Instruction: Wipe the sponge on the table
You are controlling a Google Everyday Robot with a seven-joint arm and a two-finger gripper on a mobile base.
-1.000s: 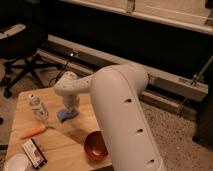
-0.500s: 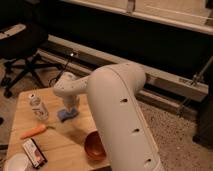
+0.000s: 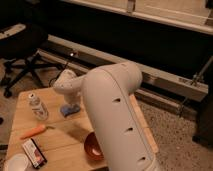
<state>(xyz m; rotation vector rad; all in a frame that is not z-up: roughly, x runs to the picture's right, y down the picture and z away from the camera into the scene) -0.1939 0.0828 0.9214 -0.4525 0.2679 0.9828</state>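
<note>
While the sponge (image 3: 70, 109) lies on the tabletop (image 3: 59, 141) a little farther back and to the right than a moment ago, the end effector (image 3: 70, 101) stays down on it, pressed together and mostly hidden under the wrist. A clear bottle (image 3: 37, 106) stands just left of the sponge, an orange carrot (image 3: 34, 131) lies nearer the front, and the white arm (image 3: 117, 120) hides part of the red bowl (image 3: 91, 146)

The sponge (image 3: 70, 110) lies near the counter's (image 3: 60, 136) far edge, with the end effector (image 3: 70, 103) right above it. A bottle (image 3: 37, 106) stands toward the left edge. A carrot (image 3: 34, 131) lies in front of the bottle, a box (image 3: 34, 152) by the front-left corner and a bowl (image 3: 92, 146) by the front edge.
</note>
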